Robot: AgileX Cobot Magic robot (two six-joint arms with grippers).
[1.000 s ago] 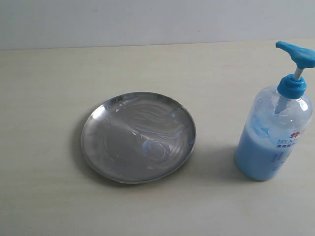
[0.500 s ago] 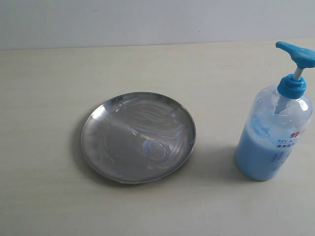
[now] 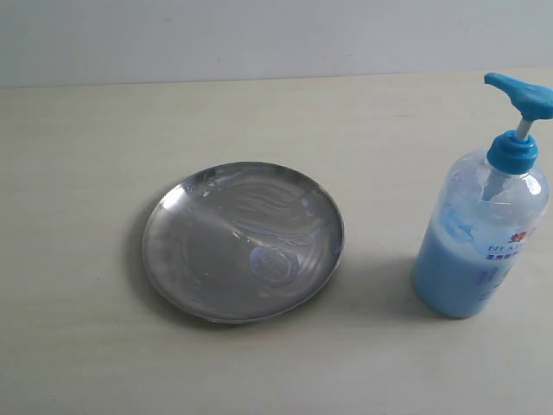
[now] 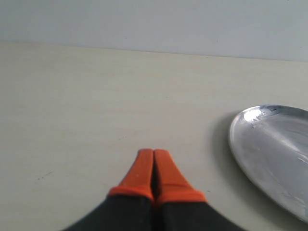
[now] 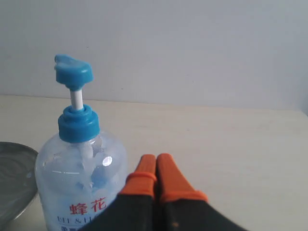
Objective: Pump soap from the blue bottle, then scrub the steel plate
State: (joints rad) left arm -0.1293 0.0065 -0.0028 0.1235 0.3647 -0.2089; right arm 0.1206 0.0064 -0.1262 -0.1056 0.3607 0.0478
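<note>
The steel plate [image 3: 243,241] lies flat in the middle of the table, its surface streaked with whitish soap smears [image 3: 275,264]. At the right stands the blue bottle [image 3: 479,238], upright, pale blue soap filling its lower half, pump head [image 3: 521,93] raised. Neither arm shows in the exterior view. My left gripper [image 4: 153,153] is shut and empty above bare table, the steel plate's rim [image 4: 240,144] off to one side. My right gripper [image 5: 156,158] is shut and empty too, right beside the blue bottle [image 5: 79,178] and apart from it.
The pale table [image 3: 86,173] runs back to a plain light wall [image 3: 259,35]. The bottle stands close to the exterior view's right edge.
</note>
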